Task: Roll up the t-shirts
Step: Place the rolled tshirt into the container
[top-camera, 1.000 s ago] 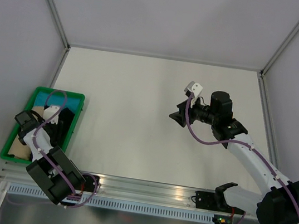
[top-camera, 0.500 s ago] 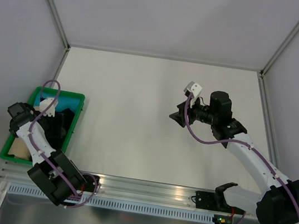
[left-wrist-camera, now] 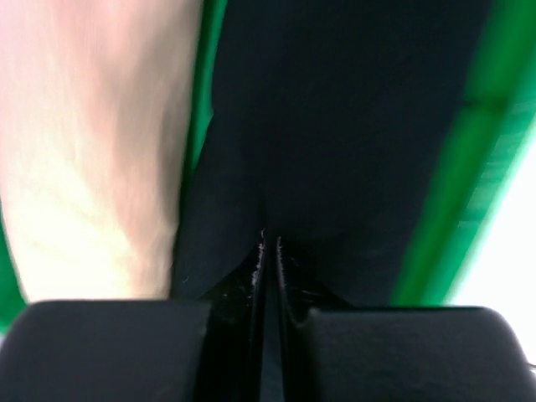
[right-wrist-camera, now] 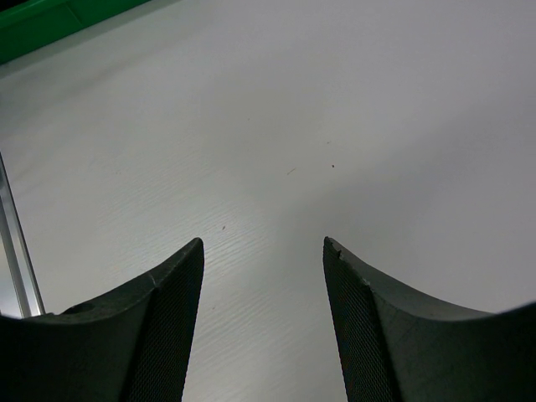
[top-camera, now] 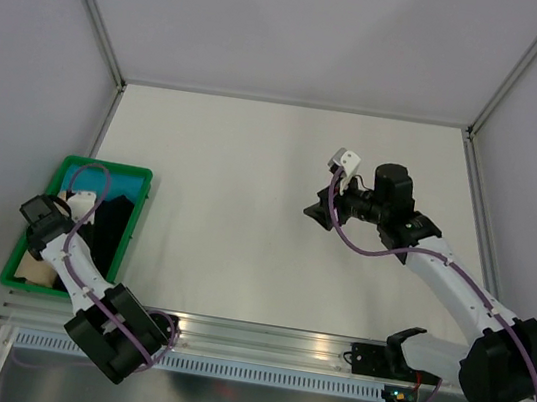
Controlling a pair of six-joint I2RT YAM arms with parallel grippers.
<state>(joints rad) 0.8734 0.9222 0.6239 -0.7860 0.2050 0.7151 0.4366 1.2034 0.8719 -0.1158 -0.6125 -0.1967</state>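
Note:
A black t-shirt lies in the green bin at the table's left edge. My left gripper reaches down into that bin. In the left wrist view its jaws stand together with only a thin slit, the left gripper pinching a fold of the black t-shirt. My right gripper hovers open above the bare table right of centre, pointing left. Nothing lies between the right gripper's fingers.
A beige cloth fills the bin's near end and shows beside the black cloth. Blue cloth lies at the bin's far end. The bin wall stands close on the right. A metal rail runs along the near edge.
The left gripper has closed from part open and risen a little. The right arm has hardly moved.

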